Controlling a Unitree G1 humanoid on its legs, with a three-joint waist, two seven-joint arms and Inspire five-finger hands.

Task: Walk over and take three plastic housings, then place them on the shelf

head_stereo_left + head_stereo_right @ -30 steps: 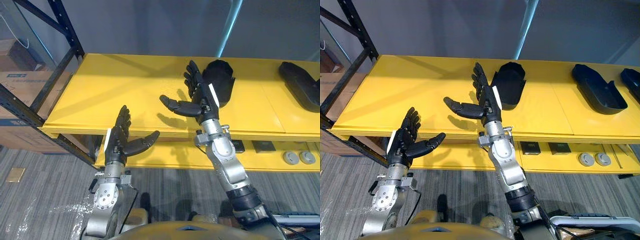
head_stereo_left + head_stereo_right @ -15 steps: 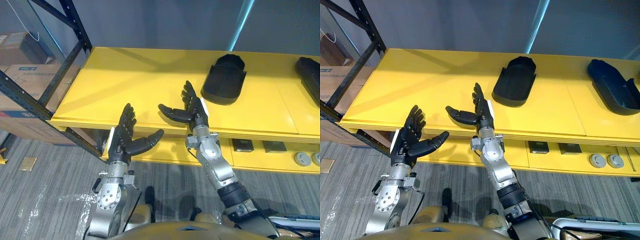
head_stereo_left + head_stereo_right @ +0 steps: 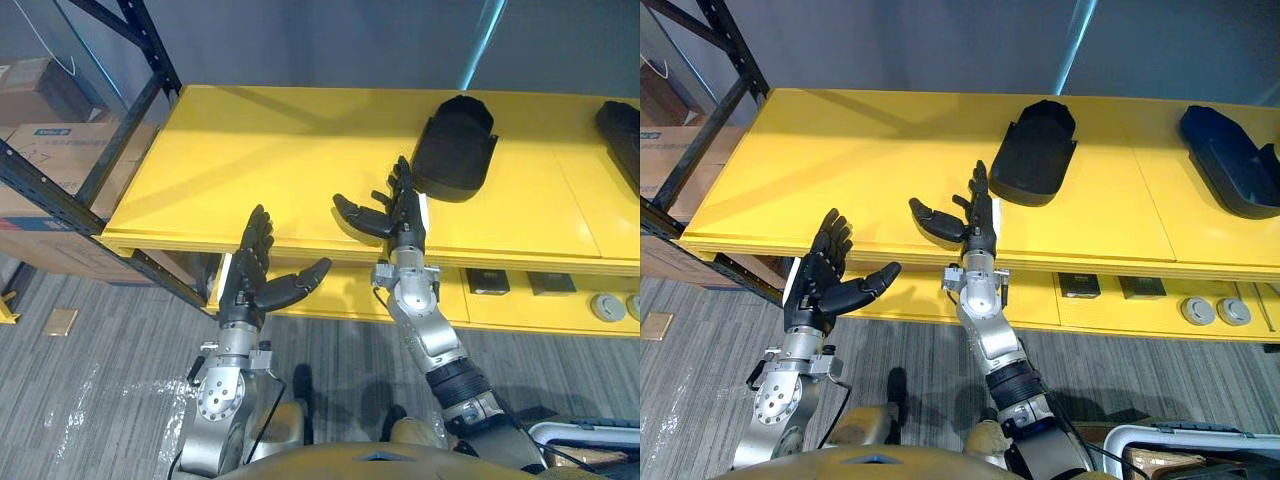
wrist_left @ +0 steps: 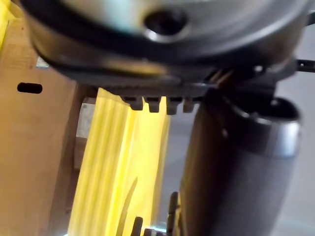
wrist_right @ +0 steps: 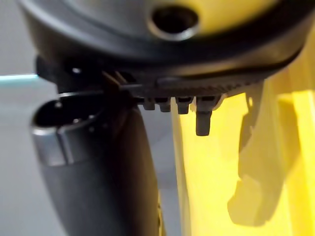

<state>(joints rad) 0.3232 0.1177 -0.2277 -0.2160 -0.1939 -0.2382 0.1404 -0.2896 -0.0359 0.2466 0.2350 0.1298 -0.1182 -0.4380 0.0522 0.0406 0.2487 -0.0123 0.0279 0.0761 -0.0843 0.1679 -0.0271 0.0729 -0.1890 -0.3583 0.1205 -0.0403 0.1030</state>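
Yellow shelf, top board, with a black rack post at its left end. One black plastic housing lies on the board toward the back, right of centre, its rounded end to the rear and its open end toward the robot. A second black housing lies further right on the same board, well apart from the first. A third could not be made out. Right hand: raised over the front strip of the board, one finger bent out toward the thumb, the others pointing toward the rear, thumb spread out to the robot's left, holding nothing. Its fingertips are near the front left corner of the first housing, with a gap between, so no contact. Left hand: lower and nearer the robot, in front of the shelf's front edge and left of the right hand, fingers straight and together, thumb stretched to the right, palm empty. Both hands wide open and apart from each other. Lower yellow board under the top one carries two small black boxes and, to their right, two grey round discs. Cardboard boxes stand behind the rack at the left. Grey carpet floor below, with a small tan plate on it near the left edge.
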